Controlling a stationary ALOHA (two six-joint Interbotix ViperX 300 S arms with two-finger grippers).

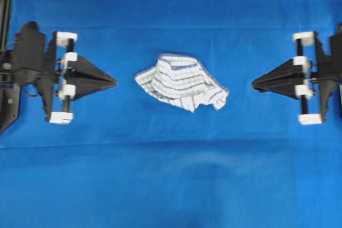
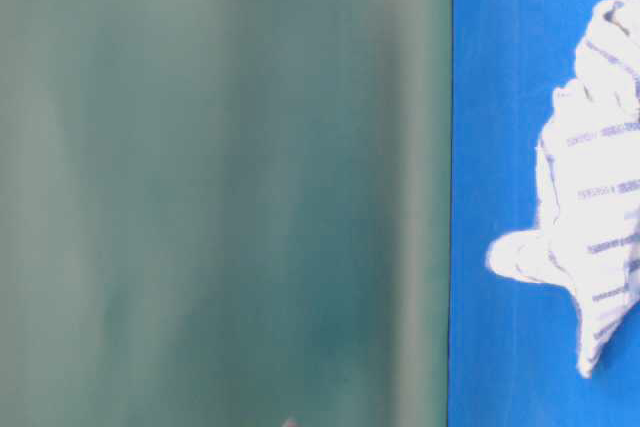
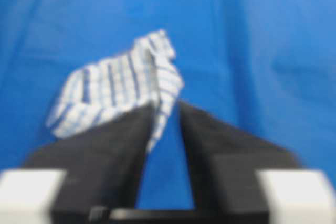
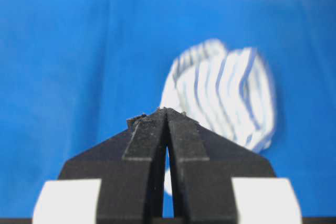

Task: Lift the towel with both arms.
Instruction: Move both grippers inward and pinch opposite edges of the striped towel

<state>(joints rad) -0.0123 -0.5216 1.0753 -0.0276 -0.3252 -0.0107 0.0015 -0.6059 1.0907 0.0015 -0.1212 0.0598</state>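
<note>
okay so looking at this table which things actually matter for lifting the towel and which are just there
Part of the job:
- towel, crumpled in the middle of the table
- left end effector, fingers slightly apart, short of the towel
- right end effector, fingers together, short of the towel

Just there:
- blue cover under everything
- green-grey surface filling most of the table-level view

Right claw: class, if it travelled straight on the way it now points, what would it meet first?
Probably the towel. The right claw points across the blue table covering at the cloth's crumpled near edge, nothing between them. Its height above the cloth is unclear.
</note>
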